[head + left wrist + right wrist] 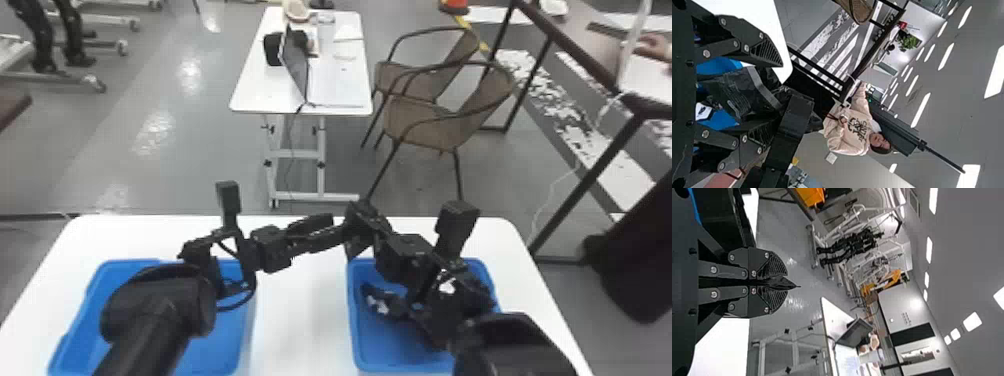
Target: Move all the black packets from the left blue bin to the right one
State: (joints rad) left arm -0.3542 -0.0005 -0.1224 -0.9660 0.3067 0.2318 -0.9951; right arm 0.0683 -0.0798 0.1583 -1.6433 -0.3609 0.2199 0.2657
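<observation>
Nearest, in the head view, the left arm [155,315] comes in from the bottom edge over the left blue bin [82,320], hiding much of it; the part of the floor that shows is plain blue. Beside it, past a strip of white desk [300,320], sits the right blue bin [367,350]. In it lie black packets [382,306] with whitish marks, dark and bunched together. The right arm [510,345] covers much of that bin, so the packets are too merged with it to count.

A little farther, the left end effector [336,227] and the right end effector [367,220] meet above the desk, between the bins and near the right one's far edge; their dark shapes overlap. In the left wrist view, the left end effector [775,92] has its fingers well apart. Dark shapes and bits of blue show between them; whether anything touches the fingers cannot be told. In the right wrist view, the right end effector [783,282] is closed on a dark pointed piece [779,282] jutting past its tips; whether this is a packet is unclear. The packets in the right bin lie below both.

Beyond the desk stand a small white table [250,97] with an open laptop [295,65] and two brown chairs [425,122].
</observation>
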